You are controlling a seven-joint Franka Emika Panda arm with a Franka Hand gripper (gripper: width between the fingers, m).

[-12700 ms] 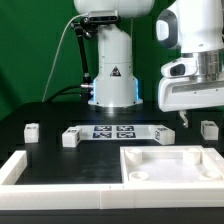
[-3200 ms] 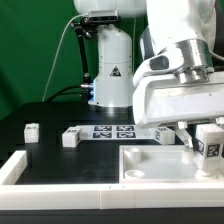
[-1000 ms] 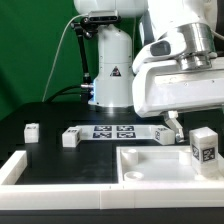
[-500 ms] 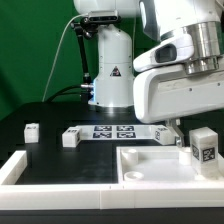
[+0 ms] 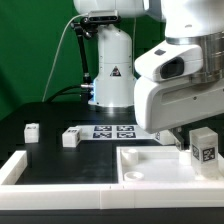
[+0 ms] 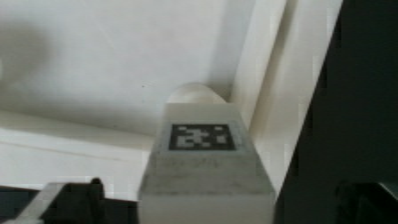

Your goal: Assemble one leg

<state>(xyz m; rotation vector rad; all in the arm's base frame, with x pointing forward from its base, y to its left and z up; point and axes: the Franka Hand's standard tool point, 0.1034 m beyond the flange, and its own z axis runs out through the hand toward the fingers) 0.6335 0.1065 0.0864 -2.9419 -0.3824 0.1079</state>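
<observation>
The fingers (image 6: 71, 200) are spread apart and hold nothing. The leg (image 6: 205, 150) stands between them in the wrist view, its square tag turned to the camera, with a clear gap to the one dark fingertip that shows. The other fingertip is lost against the dark edge.

In the exterior view the leg (image 5: 203, 147) is upright just beside the bulky white hand, on the exterior view's right. It sits at the near right corner of the white square panel (image 5: 165, 175); I cannot tell whether it is in a corner socket.

Well apart from the fingers, toward the exterior view's left, the marker board (image 5: 112, 131) lies flat on the black tabletop (image 5: 50, 150). Past it are a spare leg (image 5: 70, 138) and a second spare leg (image 5: 32, 131).
</observation>
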